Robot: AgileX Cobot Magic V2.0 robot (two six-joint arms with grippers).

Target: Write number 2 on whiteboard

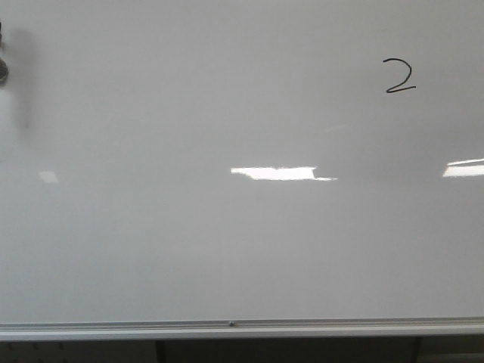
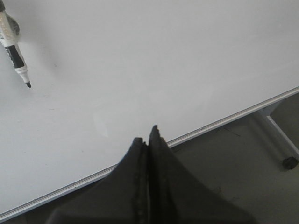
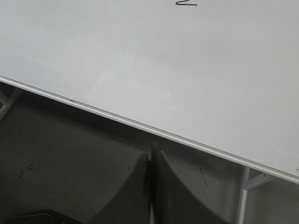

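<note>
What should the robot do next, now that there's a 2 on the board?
Probably nothing more than rest: the number 2 already stands complete on the whiteboard. Both the left gripper and right gripper are shut, empty and off the board, and the marker hangs at the board's left edge.

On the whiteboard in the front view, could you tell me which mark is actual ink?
The number 2, upper right on the whiteboard: thin and black; the bright white patches are only reflections.

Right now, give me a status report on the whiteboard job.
Left gripper shut, empty; right gripper shut, empty. 2 written upper right on whiteboard. Marker sits uncapped against the board. Nothing in the way.
</note>
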